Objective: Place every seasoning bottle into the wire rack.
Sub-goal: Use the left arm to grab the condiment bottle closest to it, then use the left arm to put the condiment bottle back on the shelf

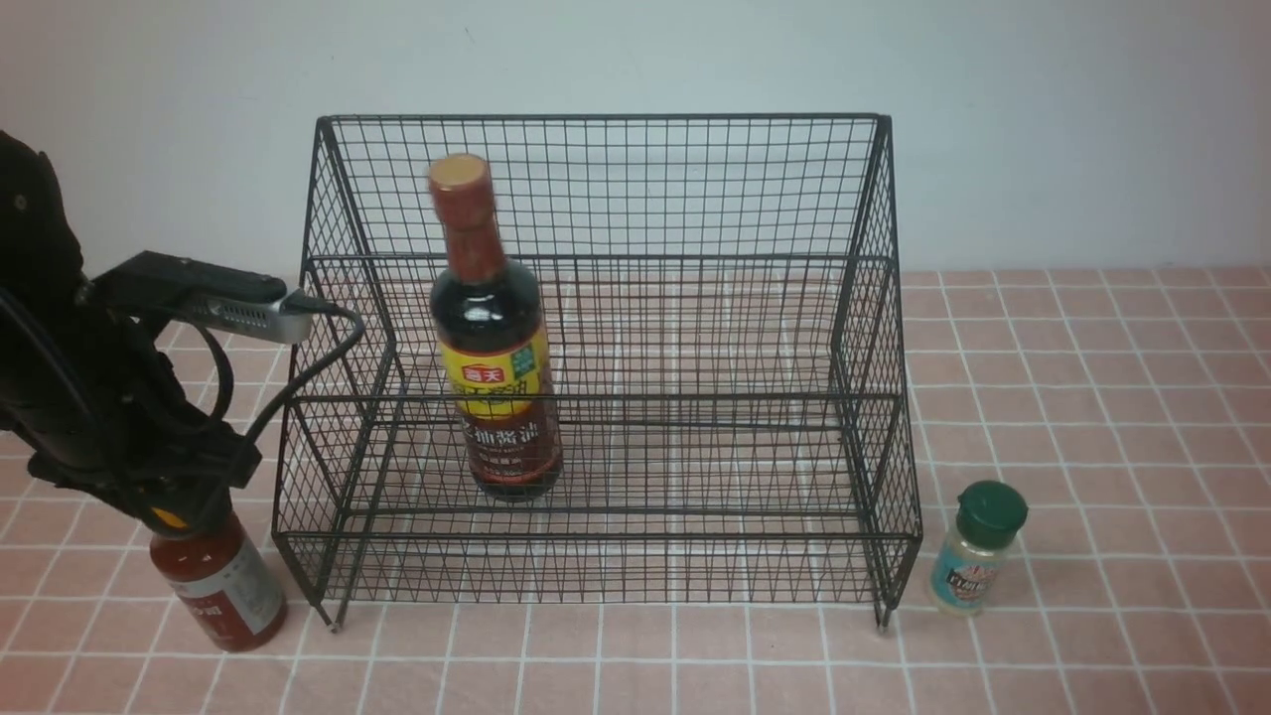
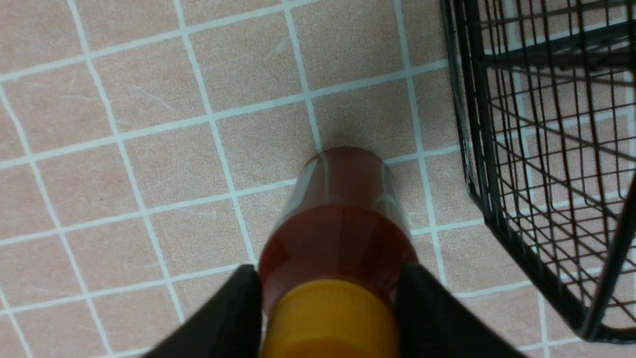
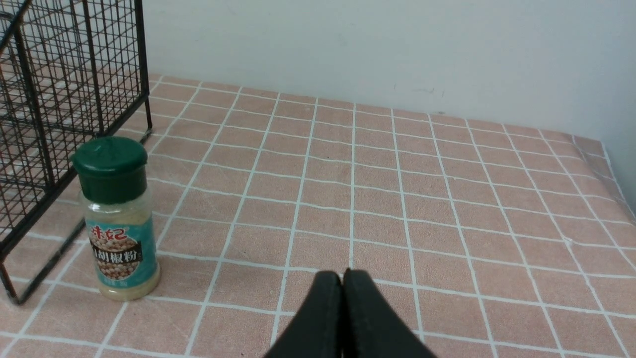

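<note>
The short red-sauce bottle (image 1: 223, 591) with its yellow cap stands on the tiles just left of the wire rack (image 1: 695, 199). My left gripper (image 1: 189, 516) comes down over its top. In the left wrist view both black fingers (image 2: 238, 308) are beside the yellow cap of the red-sauce bottle (image 2: 343, 199), one on each side. The tall dark soy-sauce bottle (image 1: 494, 338) stands upright inside the rack, left of centre. The small green-lidded shaker (image 1: 975, 546) stands on the tiles by the rack's front right corner. My right gripper (image 3: 342, 272) is shut and empty, a little way from the shaker (image 3: 117, 219).
The rack's front corner (image 2: 546, 149) is close beside the red-sauce bottle. A pale wall runs behind the rack. The left arm's cable (image 1: 318, 348) hangs near the rack's left side. Pink tiled surface extends to the right of the shaker.
</note>
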`<action>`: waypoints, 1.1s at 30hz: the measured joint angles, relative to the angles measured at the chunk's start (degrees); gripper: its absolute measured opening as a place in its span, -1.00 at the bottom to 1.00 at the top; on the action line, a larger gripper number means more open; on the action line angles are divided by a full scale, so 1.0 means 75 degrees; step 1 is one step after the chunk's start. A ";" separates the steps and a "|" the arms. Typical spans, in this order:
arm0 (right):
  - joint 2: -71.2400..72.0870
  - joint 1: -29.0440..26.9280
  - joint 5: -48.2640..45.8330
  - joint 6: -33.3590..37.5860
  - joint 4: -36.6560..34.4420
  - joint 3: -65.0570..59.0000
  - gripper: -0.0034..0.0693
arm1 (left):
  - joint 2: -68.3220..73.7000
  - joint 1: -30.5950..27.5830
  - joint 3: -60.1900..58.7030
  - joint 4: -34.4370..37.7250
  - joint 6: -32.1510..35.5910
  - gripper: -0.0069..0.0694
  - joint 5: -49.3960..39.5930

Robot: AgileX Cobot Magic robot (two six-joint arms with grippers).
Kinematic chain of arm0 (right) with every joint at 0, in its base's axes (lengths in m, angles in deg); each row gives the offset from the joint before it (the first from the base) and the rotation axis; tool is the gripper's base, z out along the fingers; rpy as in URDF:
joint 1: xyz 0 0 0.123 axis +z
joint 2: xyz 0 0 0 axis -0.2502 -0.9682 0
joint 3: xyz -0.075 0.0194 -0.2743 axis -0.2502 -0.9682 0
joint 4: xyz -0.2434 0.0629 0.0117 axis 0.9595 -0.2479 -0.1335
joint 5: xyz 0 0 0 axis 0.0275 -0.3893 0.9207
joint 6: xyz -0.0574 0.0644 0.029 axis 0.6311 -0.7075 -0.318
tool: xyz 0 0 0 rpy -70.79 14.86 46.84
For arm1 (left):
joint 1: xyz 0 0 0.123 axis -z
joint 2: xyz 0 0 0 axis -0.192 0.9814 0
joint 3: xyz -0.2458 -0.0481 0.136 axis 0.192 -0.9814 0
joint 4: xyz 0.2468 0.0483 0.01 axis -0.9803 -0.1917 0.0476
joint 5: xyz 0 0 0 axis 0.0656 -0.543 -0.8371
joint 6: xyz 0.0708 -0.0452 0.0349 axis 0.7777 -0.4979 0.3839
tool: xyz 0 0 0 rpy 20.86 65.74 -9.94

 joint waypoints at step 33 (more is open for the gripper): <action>0.0000 0.0000 0.0000 -0.0093 0.0000 0.0000 -0.94 | -0.1413 0.3475 0.2399 -0.2021 -0.2819 -0.07 -0.1851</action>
